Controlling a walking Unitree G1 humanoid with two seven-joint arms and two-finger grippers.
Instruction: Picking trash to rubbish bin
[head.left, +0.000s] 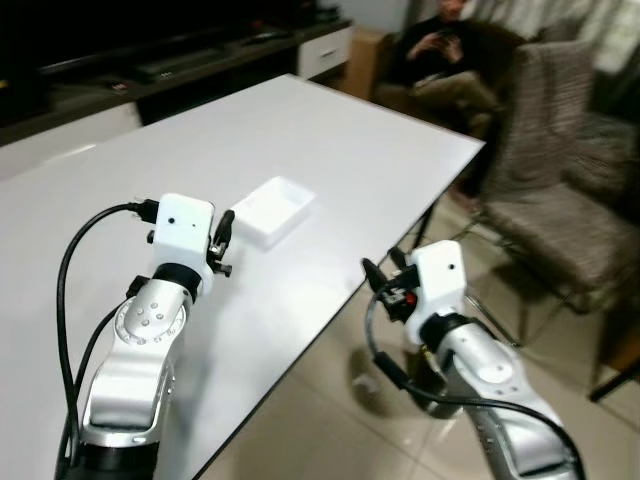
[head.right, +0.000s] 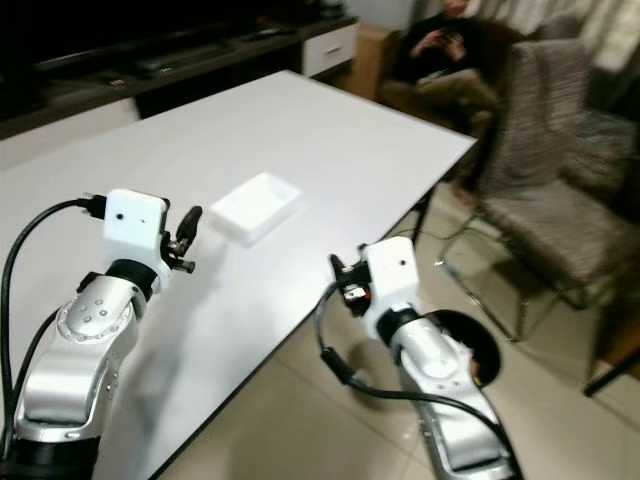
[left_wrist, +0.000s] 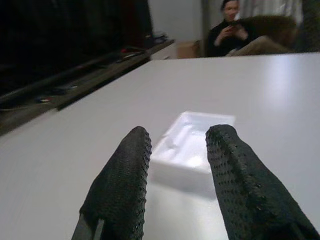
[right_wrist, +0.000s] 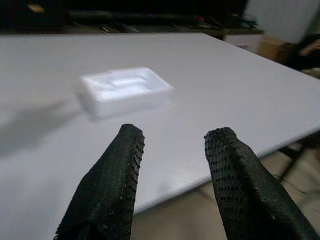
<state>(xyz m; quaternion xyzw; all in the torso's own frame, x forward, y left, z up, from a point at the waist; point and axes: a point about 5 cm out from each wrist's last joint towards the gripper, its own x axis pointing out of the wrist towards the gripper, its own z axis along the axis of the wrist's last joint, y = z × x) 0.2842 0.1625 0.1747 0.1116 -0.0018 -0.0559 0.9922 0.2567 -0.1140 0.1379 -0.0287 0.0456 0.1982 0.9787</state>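
Observation:
A white foam tray lies on the white table, near its right-hand edge. My left gripper hovers low over the table just short of the tray, pointing at it. In the left wrist view the left gripper is open, and the tray lies just beyond its fingertips. My right gripper is off the table's edge, above the floor and higher than the tabletop. It is open and empty, with the tray further off. A dark round bin stands on the floor under my right arm.
A person sits in an armchair at the back right. A chair with patterned fabric stands right of the table. A dark TV cabinet runs along the back. Tiled floor lies between the table and the chair.

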